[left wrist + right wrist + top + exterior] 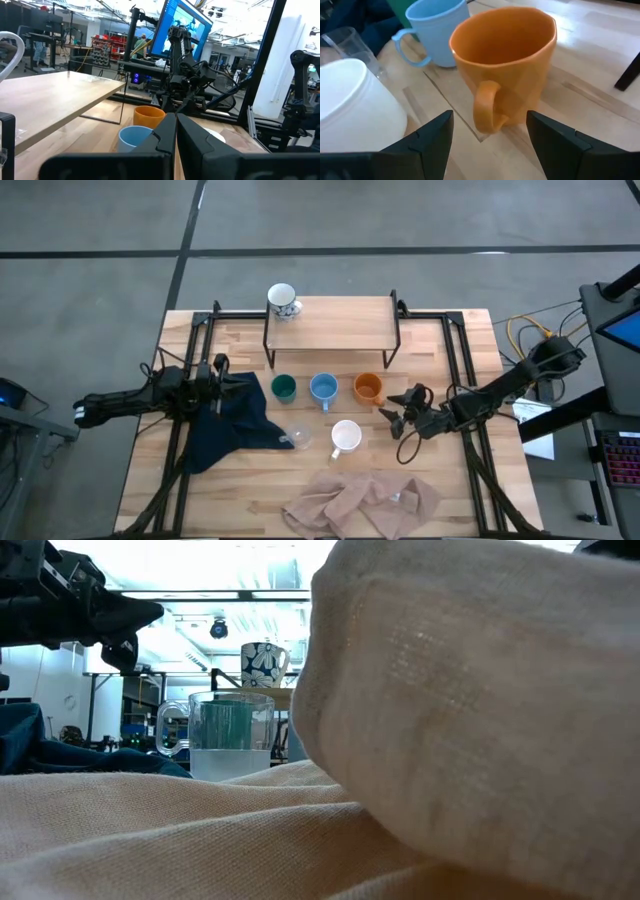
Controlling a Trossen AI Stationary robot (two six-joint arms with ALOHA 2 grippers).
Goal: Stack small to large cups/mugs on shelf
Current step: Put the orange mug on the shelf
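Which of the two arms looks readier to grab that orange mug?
The right. Its right gripper is open and sits just beside the orange mug, with the handle facing it. The left gripper, shut, waits over the dark blue cloth, farther away.

No readable text, label, brand or number anywhere (monitor [181, 27] upper centre, content too blurred).

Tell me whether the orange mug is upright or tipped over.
Upright. The orange mug stands on its base on the table, mouth up, apparently empty, in front of the open right hand.
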